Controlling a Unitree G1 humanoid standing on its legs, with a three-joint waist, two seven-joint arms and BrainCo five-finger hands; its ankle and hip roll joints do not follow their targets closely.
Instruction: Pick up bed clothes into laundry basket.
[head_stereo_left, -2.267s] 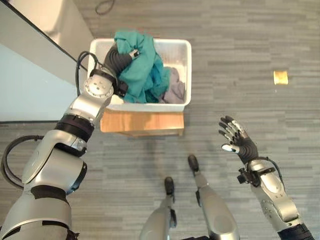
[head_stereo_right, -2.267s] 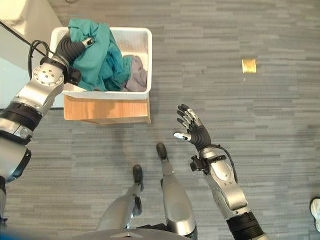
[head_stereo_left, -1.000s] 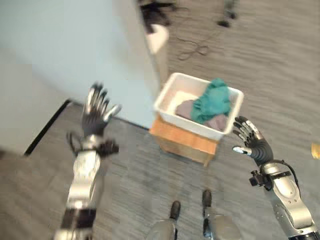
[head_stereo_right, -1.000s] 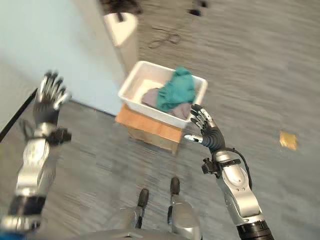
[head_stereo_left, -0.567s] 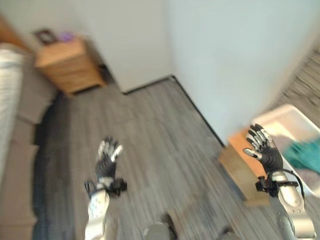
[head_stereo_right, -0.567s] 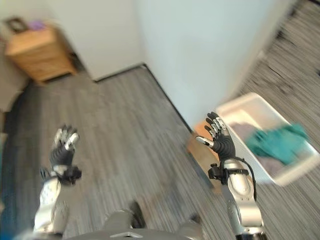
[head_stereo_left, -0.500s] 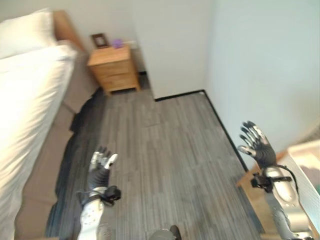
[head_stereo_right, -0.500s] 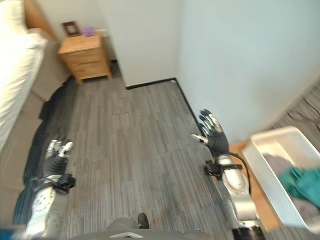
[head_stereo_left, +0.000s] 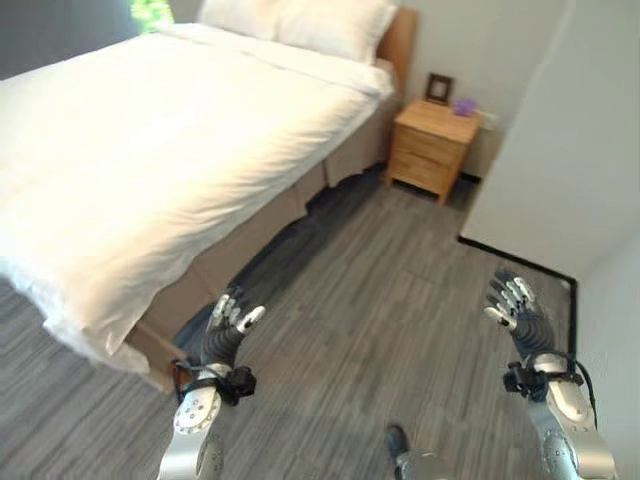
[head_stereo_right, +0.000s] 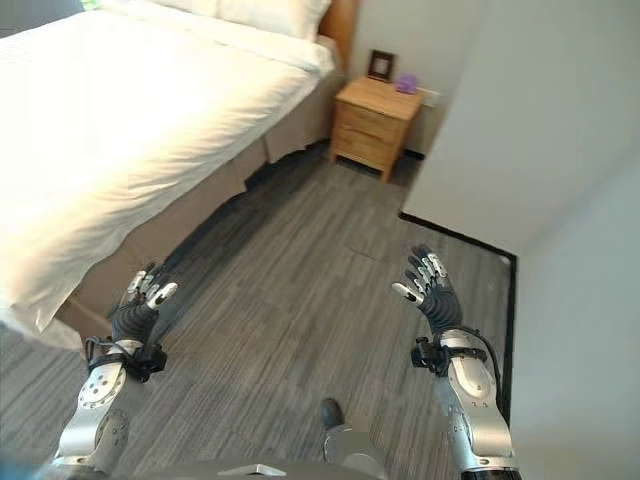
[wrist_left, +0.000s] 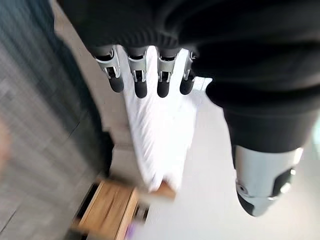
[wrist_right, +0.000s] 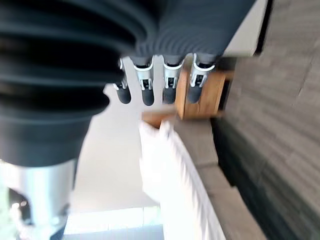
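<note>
You are facing the bed (head_stereo_left: 150, 150), which has a white sheet (head_stereo_right: 120, 130) spread over it and pillows (head_stereo_left: 300, 18) at its head. Your left robot hand (head_stereo_left: 222, 335) hangs over the grey floor (head_stereo_right: 300, 260) just beside the bed's near corner, fingers spread wide and holding nothing. Your right robot hand (head_stereo_right: 428, 290) is raised well apart from the bed, near the wall (head_stereo_right: 520, 130), also wide and empty. A wooden nightstand (head_stereo_left: 432, 148) stands by the headboard; a dark shadow (head_stereo_left: 300, 235) lies on the floor along the bed base.
</note>
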